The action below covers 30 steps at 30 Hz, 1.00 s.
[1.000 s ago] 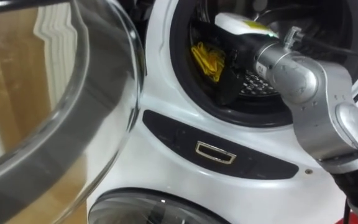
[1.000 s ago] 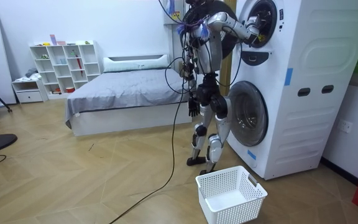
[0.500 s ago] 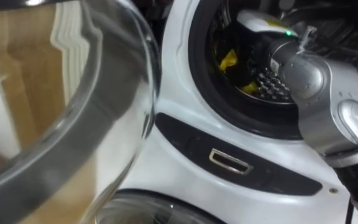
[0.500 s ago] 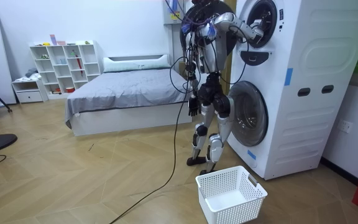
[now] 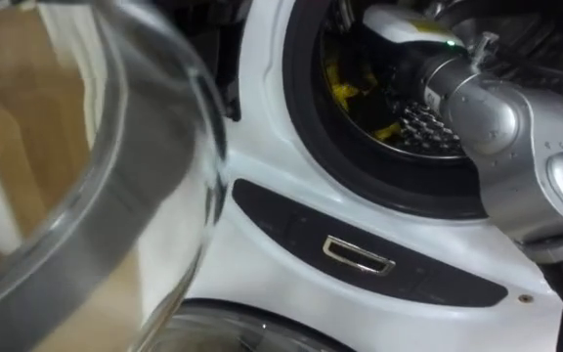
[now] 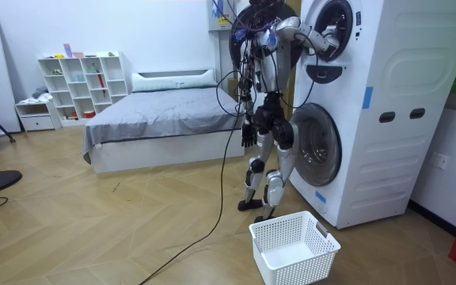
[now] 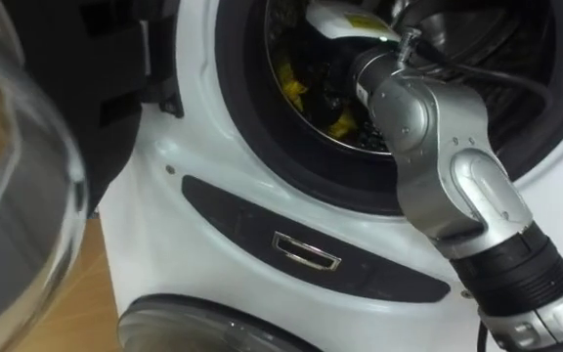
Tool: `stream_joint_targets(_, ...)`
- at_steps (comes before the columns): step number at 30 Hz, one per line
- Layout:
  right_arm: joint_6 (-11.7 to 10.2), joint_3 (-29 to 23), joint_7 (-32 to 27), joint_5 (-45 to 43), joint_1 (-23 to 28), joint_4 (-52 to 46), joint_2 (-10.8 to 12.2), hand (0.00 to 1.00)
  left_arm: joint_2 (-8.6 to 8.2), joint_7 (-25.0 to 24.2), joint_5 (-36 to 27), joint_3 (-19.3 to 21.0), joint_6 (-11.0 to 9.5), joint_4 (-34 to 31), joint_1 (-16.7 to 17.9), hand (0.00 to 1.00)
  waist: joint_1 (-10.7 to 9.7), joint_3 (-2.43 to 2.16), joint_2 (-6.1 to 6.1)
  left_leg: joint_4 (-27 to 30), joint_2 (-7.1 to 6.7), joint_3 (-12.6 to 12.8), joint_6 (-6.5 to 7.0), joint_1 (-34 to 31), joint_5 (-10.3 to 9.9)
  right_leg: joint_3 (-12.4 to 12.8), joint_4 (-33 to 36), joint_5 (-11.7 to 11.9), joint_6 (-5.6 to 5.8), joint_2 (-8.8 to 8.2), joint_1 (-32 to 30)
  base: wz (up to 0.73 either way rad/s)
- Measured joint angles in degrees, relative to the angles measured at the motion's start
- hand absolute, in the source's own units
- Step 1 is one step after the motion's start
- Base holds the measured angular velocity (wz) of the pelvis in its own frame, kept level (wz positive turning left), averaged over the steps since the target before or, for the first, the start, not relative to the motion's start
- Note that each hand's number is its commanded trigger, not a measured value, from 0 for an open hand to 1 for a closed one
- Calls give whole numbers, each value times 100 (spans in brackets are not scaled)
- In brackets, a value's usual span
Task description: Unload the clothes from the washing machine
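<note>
I stand close before the stacked washing machine, my right arm reaching into its upper drum. A yellow cloth lies inside the drum, with a second yellow fold lower down. My right hand is deep in the drum, its dark fingers curled on the yellow cloth, which shows on both sides of them. My left hand hangs beside my hip in the room view.
The upper machine's round glass door stands open on my left, near my head. A dark control panel runs under the drum, above the lower door. A white laundry basket sits on the floor beside my feet. A bed stands behind me.
My right hand's fingers have gone from straight to curled in the drum, bunching the yellow cloth. The eye view has shifted slightly.
</note>
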Motion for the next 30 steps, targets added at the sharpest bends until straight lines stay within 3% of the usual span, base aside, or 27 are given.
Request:
stream_joint_targets(3, 0, -2, -91, 8, 125, -394, -8, 100, -9, 80, -215, -4, -36, 3, 7, 0, -92, -21, 59, -5, 2, 20, 0, -40, 0, 11, 10, 2, 6, -1, -58, -4)
stream_joint_targets(4, -1, -16, -175, 31, 262, -538, -43, 100, -31, 122, -345, -8, -63, 7, -7, 0, -70, -51, 114, -2, 6, 43, 0, -30, 0, 31, 25, 5, 12, -2, -58, 0)
stream_joint_targets(6, -2, -31, -279, 69, 384, -708, -25, 100, -69, 192, -442, -4, -194, 73, 15, 0, -80, -66, 192, -3, 9, 80, 1, 17, 1, 89, 35, 5, 13, -3, -23, -6)
stream_joint_targets(8, -149, -161, -378, 270, 767, -1282, 26, 100, -122, 292, -437, -5, -322, 241, 23, 0, -194, -87, 297, -2, 6, 99, 1, 49, 1, 93, 25, -1, 23, -10, 20, 0)
stream_joint_targets(15, -353, -541, -848, 1696, 1595, -2036, 38, 100, -152, 445, -562, -128, -454, 392, 274, 0, -536, -51, 395, -4, 17, 163, 1, 127, 1, 192, 24, -9, 37, 1, 69, -7)
stream_joint_targets(18, -371, -727, -870, 1803, 2021, -2432, 231, 100, -228, 428, -552, -93, -527, 392, 360, 0, -591, -47, 416, 2, 20, 277, 5, 126, -4, 278, 29, -12, 42, 8, 46, -10)
stream_joint_targets(20, -517, -906, -864, 1973, 2246, -2723, 253, 100, -309, 390, -547, -92, -563, 399, 416, 0, -687, -65, 487, 1, 48, 280, 27, 124, -88, 299, 39, -13, 42, 43, 27, 0)
stream_joint_targets(23, -772, -1212, -866, 2435, 2667, -3005, 281, 100, -311, 363, -546, -15, -618, 445, 511, 0, -780, -99, 490, 17, 44, 295, 28, 156, -94, 326, 38, -12, 42, 44, 62, 0)
stream_joint_targets(30, -1142, -1730, -866, 3123, 3022, -3211, 286, 100, -326, 313, -539, 333, -707, 456, 630, 0, -967, -98, 515, 50, 50, 360, 33, 204, -99, 422, 15, -13, 41, 62, 115, -2)
